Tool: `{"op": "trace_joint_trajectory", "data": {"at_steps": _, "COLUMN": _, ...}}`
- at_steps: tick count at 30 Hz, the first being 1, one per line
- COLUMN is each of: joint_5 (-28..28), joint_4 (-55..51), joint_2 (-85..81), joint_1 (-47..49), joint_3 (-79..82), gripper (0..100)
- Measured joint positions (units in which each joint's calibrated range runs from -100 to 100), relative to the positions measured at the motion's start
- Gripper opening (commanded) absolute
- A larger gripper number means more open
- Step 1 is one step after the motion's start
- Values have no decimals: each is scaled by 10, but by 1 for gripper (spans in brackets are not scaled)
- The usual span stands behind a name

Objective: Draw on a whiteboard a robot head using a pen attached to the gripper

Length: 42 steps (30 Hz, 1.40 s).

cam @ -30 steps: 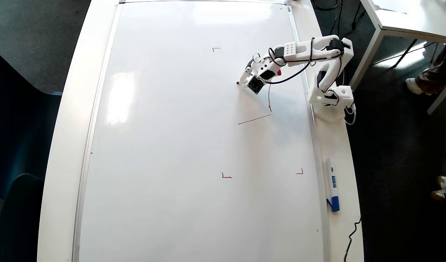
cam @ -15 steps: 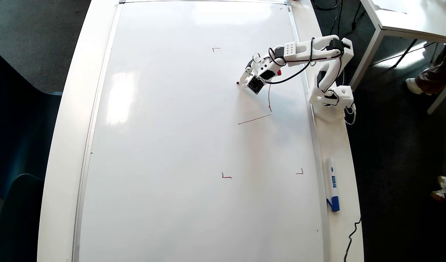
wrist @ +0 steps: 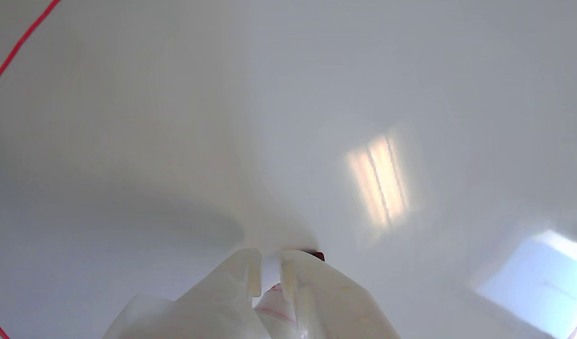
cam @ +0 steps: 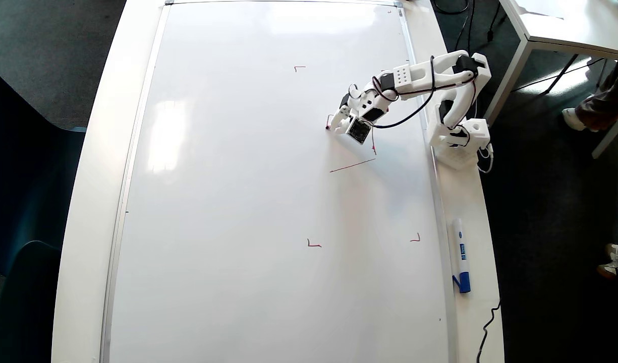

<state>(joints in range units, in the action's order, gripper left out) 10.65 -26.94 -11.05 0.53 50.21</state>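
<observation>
Clearly the drawing is only getting started. On the large glossy white whiteboard with the thin silver frame [cam: 268,201], the red robot head drawing [cam: 352,165] is amounting to very little: in the overhead view one slanted red stroke is lying just below the arm, a short upright stroke is running up from its right end toward the wrist, and a small fresh hooked mark is showing right at the pen tip. No closed square, no inner rectangles and no stalked box are showing, so nearly all of the figure is waiting to be drawn.

The white 3D-printed plastic gripper [wrist: 269,264] is sitting toward the far right part of the board, reaching left from the arm's base at the board's right edge. In the wrist view its two pale jaws are standing close together, clamping the slim white-barrelled pen with red markings [wrist: 275,301] between them; the dark red tip is peeking out just beyond the right jaw and appears to be touching the board. My reading is that a left side of the outline is being traced.

A white marker with a blue cap [cam: 460,255] is lying untouched on the table edge, right of the board, well apart from the arm.
</observation>
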Motion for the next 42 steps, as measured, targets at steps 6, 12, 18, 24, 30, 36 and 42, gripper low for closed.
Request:
{"op": "trace_joint_trajectory", "data": {"at_steps": 6, "joint_5": 0, "joint_4": 0, "joint_2": 0, "joint_1": 28, "joint_3": 0, "gripper": 1}}
{"op": "trace_joint_trajectory", "data": {"at_steps": 12, "joint_5": 0, "joint_4": 4, "joint_2": 6, "joint_1": 70, "joint_3": -8, "gripper": 1}}
{"op": "trace_joint_trajectory", "data": {"at_steps": 18, "joint_5": 0, "joint_4": 5, "joint_2": 8, "joint_1": 119, "joint_3": -10, "gripper": 1}}
{"op": "trace_joint_trajectory", "data": {"at_steps": 24, "joint_5": 0, "joint_4": 28, "joint_2": 10, "joint_1": 155, "joint_3": -10, "gripper": 1}}
{"op": "trace_joint_trajectory", "data": {"at_steps": 30, "joint_5": 0, "joint_4": 35, "joint_2": 12, "joint_1": 178, "joint_3": -10, "gripper": 1}}
{"op": "trace_joint_trajectory", "data": {"at_steps": 36, "joint_5": 0, "joint_4": 35, "joint_2": 12, "joint_1": 186, "joint_3": -10, "gripper": 1}}
{"op": "trace_joint_trajectory", "data": {"at_steps": 42, "joint_5": 0, "joint_4": 35, "joint_2": 12, "joint_1": 186, "joint_3": -10, "gripper": 1}}
